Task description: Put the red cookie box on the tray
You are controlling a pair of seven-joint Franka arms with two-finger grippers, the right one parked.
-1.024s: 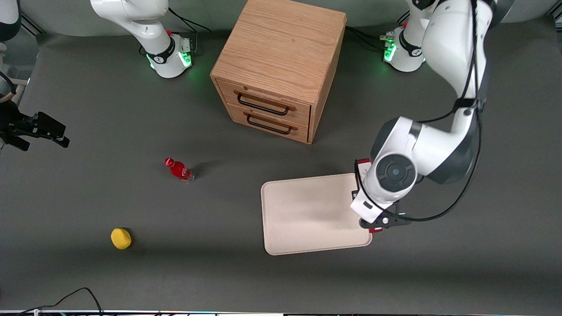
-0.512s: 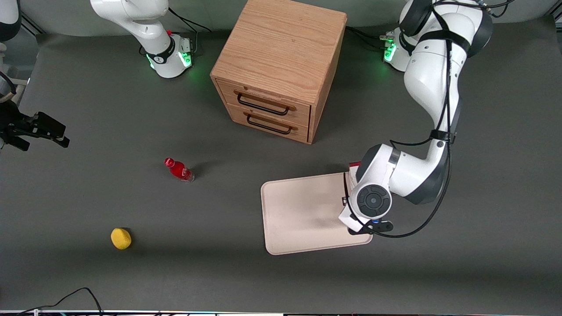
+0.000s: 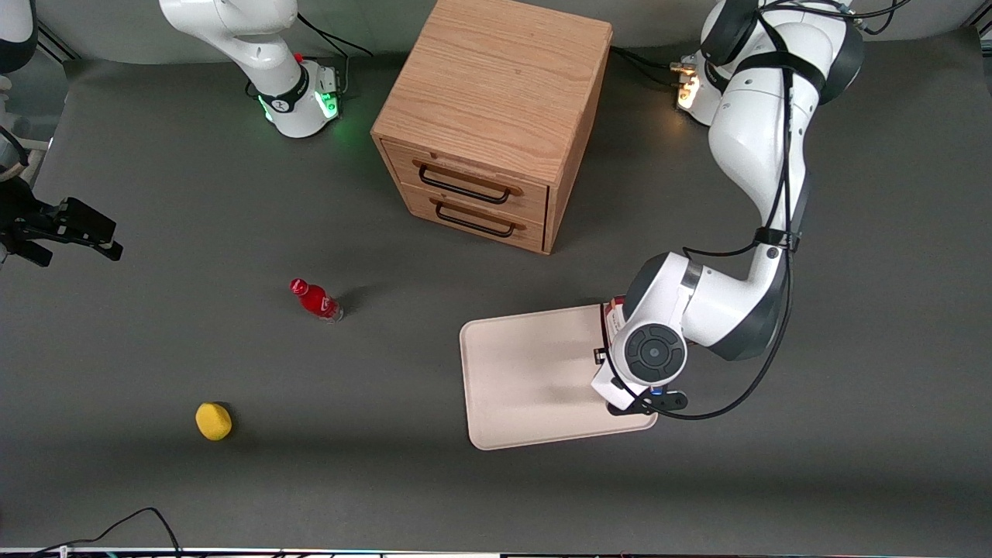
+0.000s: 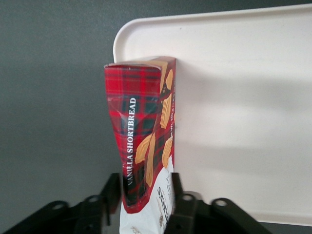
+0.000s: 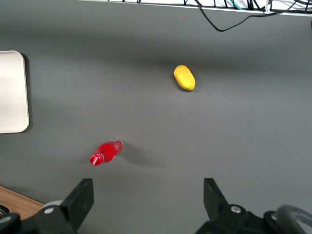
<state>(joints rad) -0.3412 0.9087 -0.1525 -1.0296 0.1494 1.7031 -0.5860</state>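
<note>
My left gripper [image 4: 145, 187] is shut on the red cookie box [image 4: 144, 131], a long tartan carton with tan cookie pictures; its fingers clamp the white-label end. The box points away from the gripper along the edge of the cream tray [image 4: 243, 97], part over the rim and part over the grey table. I cannot tell whether it touches the tray. In the front view the arm's wrist [image 3: 655, 353] hangs over the tray's [image 3: 527, 372] edge at the working arm's end and hides the gripper. Only a sliver of the box [image 3: 615, 308] shows there.
A wooden two-drawer cabinet [image 3: 496, 116] stands farther from the front camera than the tray. A small red bottle [image 3: 315, 300] and a yellow lemon-like object [image 3: 213, 421] lie toward the parked arm's end of the table.
The left arm has dropped lower and shifted a little over the tray's edge, carrying the box. The arm's base light has turned from green to amber.
</note>
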